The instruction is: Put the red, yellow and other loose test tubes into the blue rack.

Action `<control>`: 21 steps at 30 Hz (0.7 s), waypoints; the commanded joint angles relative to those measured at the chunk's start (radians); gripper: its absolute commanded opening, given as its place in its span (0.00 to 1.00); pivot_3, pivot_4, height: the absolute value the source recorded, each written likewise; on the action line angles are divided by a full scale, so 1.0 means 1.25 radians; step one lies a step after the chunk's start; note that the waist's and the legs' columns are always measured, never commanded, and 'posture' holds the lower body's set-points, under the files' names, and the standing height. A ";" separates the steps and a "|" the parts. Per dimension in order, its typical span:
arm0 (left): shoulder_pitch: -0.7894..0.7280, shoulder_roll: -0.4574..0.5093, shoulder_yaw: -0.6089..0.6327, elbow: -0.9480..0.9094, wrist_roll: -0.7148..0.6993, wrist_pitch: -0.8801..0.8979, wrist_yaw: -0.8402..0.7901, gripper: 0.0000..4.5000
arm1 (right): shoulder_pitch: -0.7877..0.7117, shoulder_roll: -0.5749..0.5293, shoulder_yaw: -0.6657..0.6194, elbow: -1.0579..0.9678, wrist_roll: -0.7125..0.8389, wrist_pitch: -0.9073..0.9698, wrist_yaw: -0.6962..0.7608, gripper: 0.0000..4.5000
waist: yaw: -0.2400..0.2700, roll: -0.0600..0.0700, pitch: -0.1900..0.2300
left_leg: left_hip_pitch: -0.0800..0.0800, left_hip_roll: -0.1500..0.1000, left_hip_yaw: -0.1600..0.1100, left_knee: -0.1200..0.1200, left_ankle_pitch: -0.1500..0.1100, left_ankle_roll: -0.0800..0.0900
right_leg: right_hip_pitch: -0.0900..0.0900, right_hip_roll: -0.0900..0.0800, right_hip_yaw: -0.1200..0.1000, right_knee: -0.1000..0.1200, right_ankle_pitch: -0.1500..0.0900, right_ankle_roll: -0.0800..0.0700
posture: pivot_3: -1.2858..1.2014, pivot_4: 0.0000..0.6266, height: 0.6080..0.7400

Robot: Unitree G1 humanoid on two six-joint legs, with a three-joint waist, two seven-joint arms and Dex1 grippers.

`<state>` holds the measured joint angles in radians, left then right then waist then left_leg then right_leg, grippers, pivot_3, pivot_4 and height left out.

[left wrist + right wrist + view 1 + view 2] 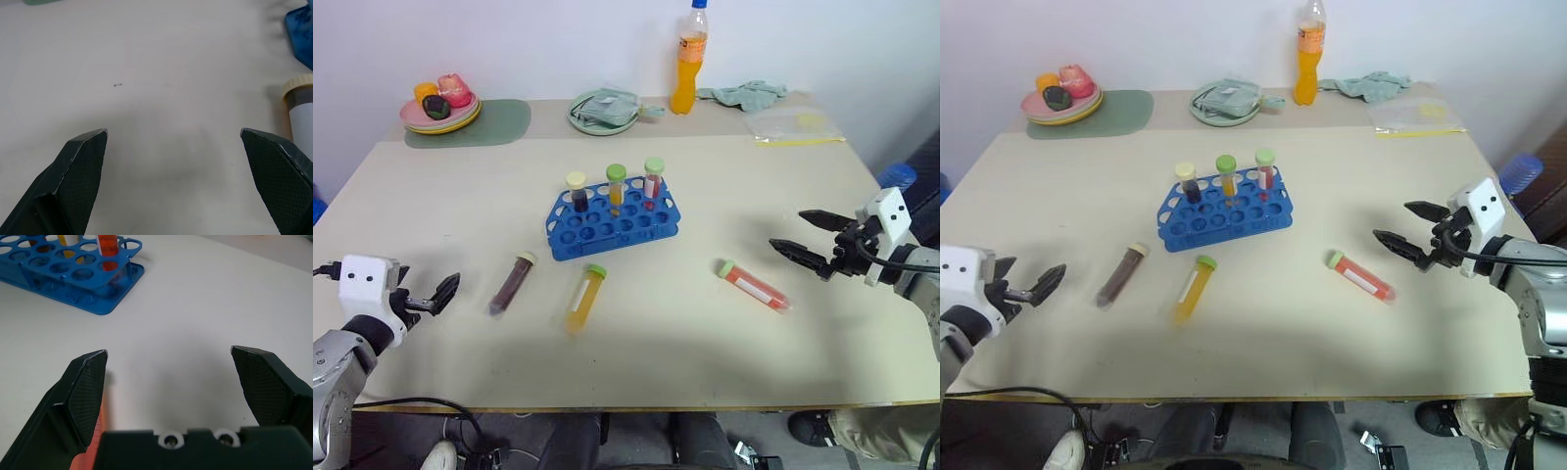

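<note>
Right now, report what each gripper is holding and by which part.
Nothing is held. The left gripper and the right gripper are both open over bare table; the three loose test tubes lie untouched.

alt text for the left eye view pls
Three capped tubes lie loose on a beige table before a blue rack holding three more: maroon, yellow, red. The left gripper and right gripper hover open, empty, at the sides.
</note>
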<state>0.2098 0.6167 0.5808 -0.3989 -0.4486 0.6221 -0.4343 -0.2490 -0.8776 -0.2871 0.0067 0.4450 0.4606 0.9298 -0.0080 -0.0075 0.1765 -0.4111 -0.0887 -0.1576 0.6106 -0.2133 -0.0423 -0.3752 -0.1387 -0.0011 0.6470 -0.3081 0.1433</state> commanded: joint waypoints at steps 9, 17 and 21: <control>-0.036 -0.003 0.040 -0.002 -0.008 -0.022 0.018 1.00 | -0.015 -0.012 0.002 -0.028 -0.013 0.013 -0.007 0.99 | 0.000 0.000 0.000 | 0.000 0.000 0.000 0.000 0.000 0.000 | 0.000 0.000 0.000 0.000 0.000 0.000 | 0.52 0.24 1.00; -0.140 -0.016 -0.016 -0.018 -0.058 -0.015 0.004 1.00 | -0.036 -0.039 0.036 -0.081 -0.046 0.084 -0.042 0.99 | 0.000 0.000 0.000 | 0.000 0.000 0.000 0.000 0.000 0.000 | 0.000 0.000 0.000 0.000 0.001 0.002 | 0.52 0.24 1.00; -0.174 -0.002 -0.102 -0.030 -0.094 -0.005 -0.078 1.00 | -0.031 -0.105 0.057 -0.199 -0.011 0.196 -0.007 0.99 | 0.000 0.001 0.001 | -0.001 0.000 0.000 0.000 0.000 0.000 | -0.001 0.000 0.000 0.000 0.001 0.002 | 0.52 0.24 1.00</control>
<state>0.0046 0.5958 0.4826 -0.3966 -0.5389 0.6221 -0.4910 -0.2767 -0.9755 -0.2057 -0.1586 0.4011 0.6572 0.9020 -0.0080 -0.0058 0.1776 -0.4125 -0.0888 -0.1574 0.6106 -0.2137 -0.0422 -0.3767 -0.1385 -0.0012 0.6471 -0.3070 0.1455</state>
